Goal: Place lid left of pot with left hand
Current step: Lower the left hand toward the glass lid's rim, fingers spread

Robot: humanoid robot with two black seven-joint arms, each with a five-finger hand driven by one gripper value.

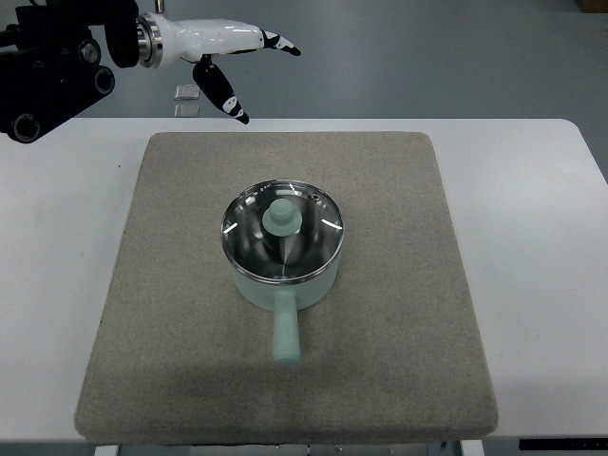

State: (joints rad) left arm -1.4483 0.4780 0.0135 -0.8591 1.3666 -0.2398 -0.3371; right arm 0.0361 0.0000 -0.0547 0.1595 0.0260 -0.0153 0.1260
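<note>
Left hand [228, 62] up at top left, above the table's far edge, fingers spread loose, holding nothing, well apart from the pot. Lid [282, 233] still on the pot [285, 285], glass with a mint knob in the middle. Pot sits mid-mat [190, 361], handle pointing toward the near edge. Mat lies on a white table [551, 285]. Right arm doesn't show.

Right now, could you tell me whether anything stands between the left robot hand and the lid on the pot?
Nothing visible does. The left robot hand hovers open beyond the mat's far edge, and only bare grey mat lies between it and the lid, which sits on the mint pot.
</note>
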